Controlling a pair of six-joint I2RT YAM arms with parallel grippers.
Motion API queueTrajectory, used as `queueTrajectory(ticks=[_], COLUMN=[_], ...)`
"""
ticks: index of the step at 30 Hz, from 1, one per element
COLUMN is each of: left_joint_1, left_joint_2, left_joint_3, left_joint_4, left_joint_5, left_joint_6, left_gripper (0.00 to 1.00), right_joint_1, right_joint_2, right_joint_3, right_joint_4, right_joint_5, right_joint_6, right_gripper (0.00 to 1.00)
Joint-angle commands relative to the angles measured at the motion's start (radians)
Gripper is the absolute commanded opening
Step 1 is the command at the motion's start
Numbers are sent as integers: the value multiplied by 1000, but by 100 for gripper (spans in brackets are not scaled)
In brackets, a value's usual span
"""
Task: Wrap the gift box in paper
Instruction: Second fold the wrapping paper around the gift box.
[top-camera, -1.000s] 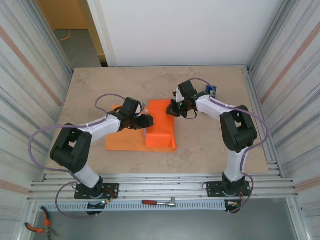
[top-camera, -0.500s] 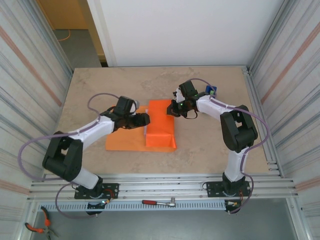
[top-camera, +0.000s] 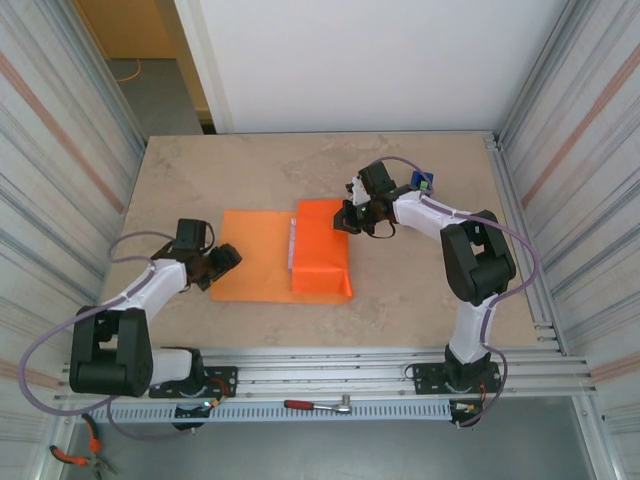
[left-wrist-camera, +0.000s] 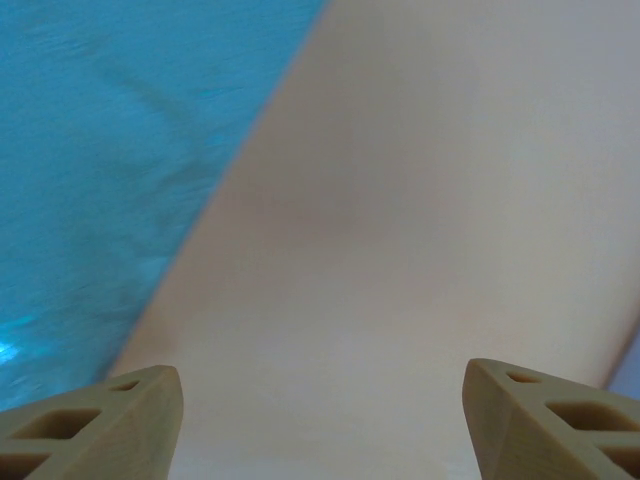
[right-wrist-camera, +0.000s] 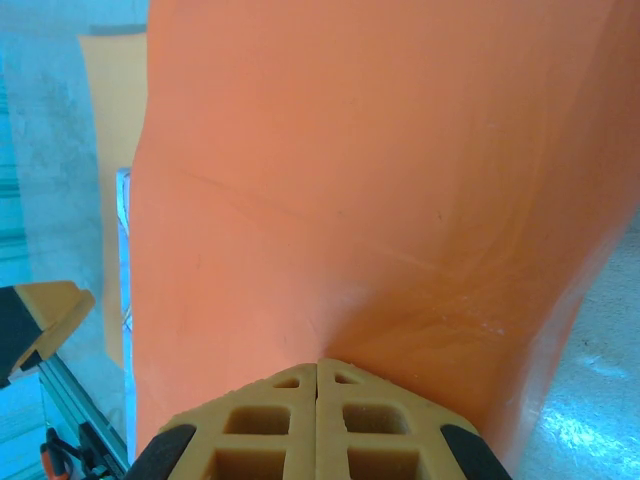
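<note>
- At the left edge of the paper (top-camera: 255, 270), the left gripper (top-camera: 222, 261), fingers spread, should scoop the flap low.
- Right gripper (top-camera: 347, 217), fingers pressed together, should pin the fold over the gift box (top-camera: 293, 243).

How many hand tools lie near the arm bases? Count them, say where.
2. A red-handled wrench lies on the near rail, about centre; orange-handled pliers lie at the near left corner, partly cut off. More may be hidden.

Beige stone-look bench (top-camera: 250, 170). Orange paper (top-camera: 255, 268) lies flat at centre, its right part folded up over a raised lump. Small blue tape dispenser (top-camera: 424, 181) far right, well apart from the paper.
</note>
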Motion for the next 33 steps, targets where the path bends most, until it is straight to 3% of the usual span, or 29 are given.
queueTrajectory(ticks=[1,15,24,33], left_joint_1=[13,20,19,11], left_joint_2=[-36,22,57,-18], left_joint_3=[-5,-31,-45,-98], left_joint_4=[-54,-20,72,292], left_joint_5=[-76,-51,68,189], left_joint_6=[-36,-23,13,13], left_gripper=[75,76,74,75], right_joint_1=[-5,-3,-3,-2], right_joint_2=[29,29,30,31], right_joint_3=[-48,-44,-41,-42], right_joint_4=[-67,-71,-72,-74], right_joint_5=[53,51,50,52], right_joint_6=[-33,-34,-35,-37], right_gripper=[0,0,0,0])
